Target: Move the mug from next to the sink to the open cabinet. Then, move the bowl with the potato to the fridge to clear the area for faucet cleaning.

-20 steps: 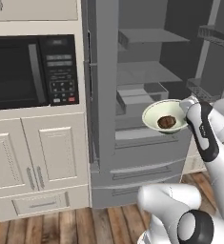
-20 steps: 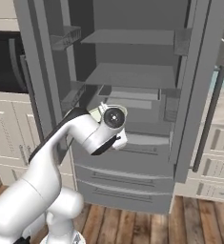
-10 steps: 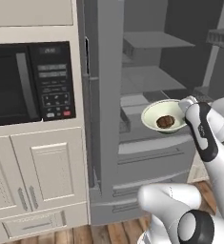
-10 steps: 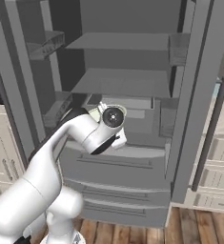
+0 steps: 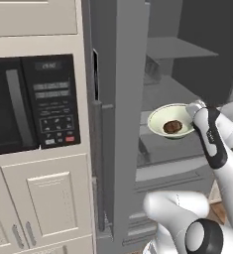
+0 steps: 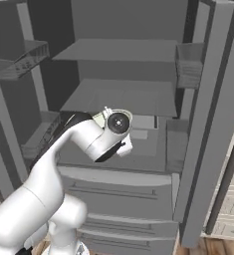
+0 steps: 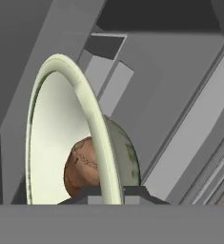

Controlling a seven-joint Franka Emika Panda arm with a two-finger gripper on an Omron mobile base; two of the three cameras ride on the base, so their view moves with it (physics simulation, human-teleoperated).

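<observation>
While my gripper [image 7: 111, 190] pinches the bowl's [image 5: 170, 120] rim, the potato [image 5: 173, 127] sits inside, held before the open fridge [image 6: 138, 99] shelves; microwave [image 5: 31, 104] at left.

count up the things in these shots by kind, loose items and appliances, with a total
bowl: 1
potato: 1
fridge: 1
microwave: 1
total: 4
</observation>
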